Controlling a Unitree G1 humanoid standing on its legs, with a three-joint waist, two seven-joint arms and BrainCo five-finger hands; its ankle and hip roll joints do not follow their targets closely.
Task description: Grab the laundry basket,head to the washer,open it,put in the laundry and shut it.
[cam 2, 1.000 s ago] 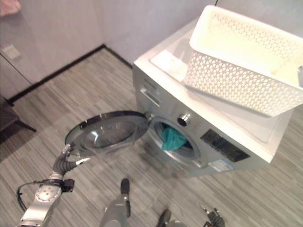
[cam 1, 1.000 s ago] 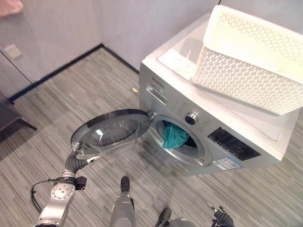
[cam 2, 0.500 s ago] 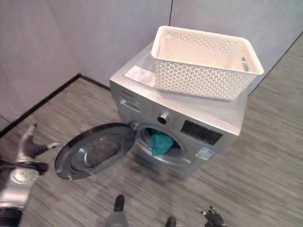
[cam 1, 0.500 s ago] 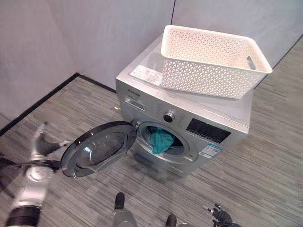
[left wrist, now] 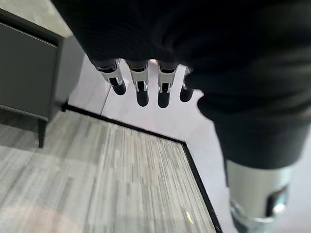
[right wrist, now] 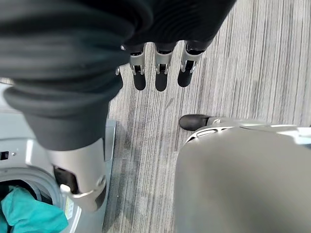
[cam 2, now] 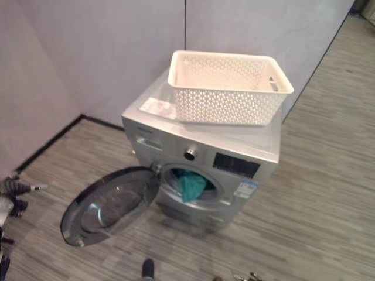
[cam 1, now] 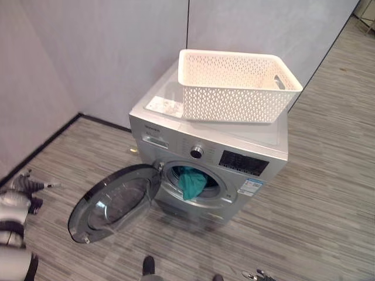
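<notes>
White lattice basket [cam 1: 234,88], silver washer [cam 1: 205,153], seemingly teal cloth [cam 1: 189,181].

Pale grey walls [cam 1: 105,52], black skirting [cam 1: 41,146], striped grey floor [cam 1: 328,175], dark cabinet [left wrist: 24,73]

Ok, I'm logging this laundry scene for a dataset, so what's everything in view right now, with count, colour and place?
Washer: one, silver, against the grey wall.
Washer door: one, dark-rimmed glass, swung wide open on the washer's left.
Laundry basket: one, white lattice, on top of the washer.
Laundry: one teal cloth, in the drum opening, hanging over its lip.
Cabinet: one, dark grey, on legs by the wall, in the left wrist view.
Left hand: fingers straight, holding nothing, off the door.
Right hand: fingers straight, holding nothing, above the floor.
</notes>
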